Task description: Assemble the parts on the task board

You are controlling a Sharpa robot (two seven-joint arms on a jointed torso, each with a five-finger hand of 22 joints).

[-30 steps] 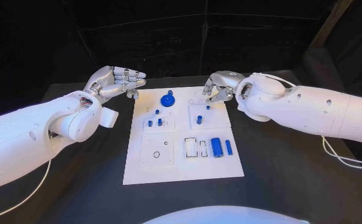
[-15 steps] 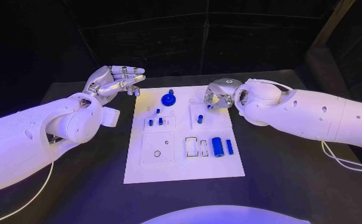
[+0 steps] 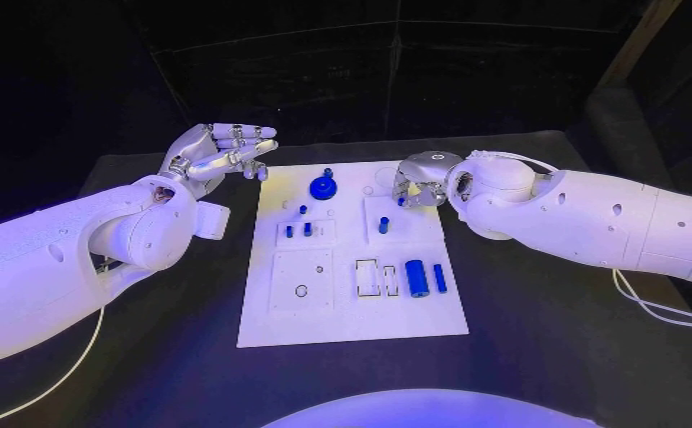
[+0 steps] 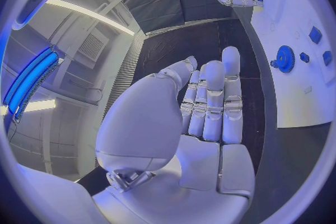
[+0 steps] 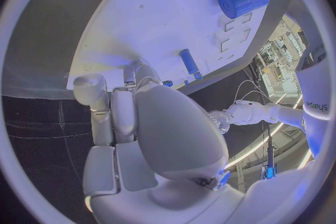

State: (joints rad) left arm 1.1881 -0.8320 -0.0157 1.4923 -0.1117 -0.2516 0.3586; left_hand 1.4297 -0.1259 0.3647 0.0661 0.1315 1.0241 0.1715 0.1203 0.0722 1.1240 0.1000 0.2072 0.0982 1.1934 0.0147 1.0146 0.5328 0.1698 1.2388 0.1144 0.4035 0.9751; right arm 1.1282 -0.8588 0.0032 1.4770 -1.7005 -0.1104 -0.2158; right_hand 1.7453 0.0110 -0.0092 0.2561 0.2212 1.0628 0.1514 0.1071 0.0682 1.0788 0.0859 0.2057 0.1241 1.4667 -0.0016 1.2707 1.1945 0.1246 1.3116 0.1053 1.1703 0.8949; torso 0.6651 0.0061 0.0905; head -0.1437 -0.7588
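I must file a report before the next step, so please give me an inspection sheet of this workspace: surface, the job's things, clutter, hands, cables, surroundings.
Surface: black table, dark cloth look, no spill seen.
Job's things: white task board lies in the middle of the table; blue gear at its far end; big blue cylinder and thin blue rod lie side by side near the right edge; small blue pegs stand left of centre.
Clutter: nothing seen.
Hands: left hand raised beside the board's far left corner, fingers apart, holding nothing; right hand over the board's far right corner, fingers curled, whether it holds anything cannot be told.
Cables: white cable by the right arm.
Surroundings: black curtain behind the table.
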